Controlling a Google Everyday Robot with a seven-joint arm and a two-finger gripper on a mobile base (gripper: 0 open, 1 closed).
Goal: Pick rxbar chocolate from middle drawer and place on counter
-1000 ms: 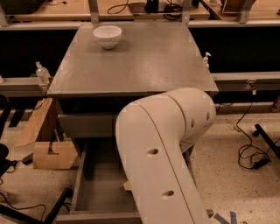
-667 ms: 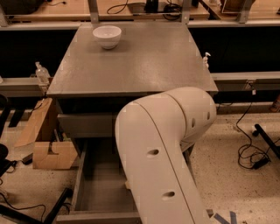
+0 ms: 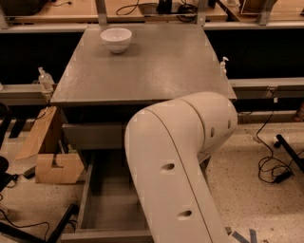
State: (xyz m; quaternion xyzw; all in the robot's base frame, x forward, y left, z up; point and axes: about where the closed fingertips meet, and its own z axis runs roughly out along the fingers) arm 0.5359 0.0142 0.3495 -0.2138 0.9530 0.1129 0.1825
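Note:
The middle drawer (image 3: pixel 102 204) is pulled open below the counter (image 3: pixel 152 66); the bare grey floor of its left part shows. The rxbar chocolate is not in view. My large white arm (image 3: pixel 175 166) reaches down over the drawer and covers its right part. The gripper is hidden behind the arm, down inside or over the drawer.
A white bowl (image 3: pixel 116 39) stands at the counter's far left. A cardboard box (image 3: pixel 52 159) lies on the floor left of the cabinet. Cables (image 3: pixel 275 166) and a black leg lie on the floor to the right. Pale wooden workbenches (image 3: pixel 142 9) run behind the counter.

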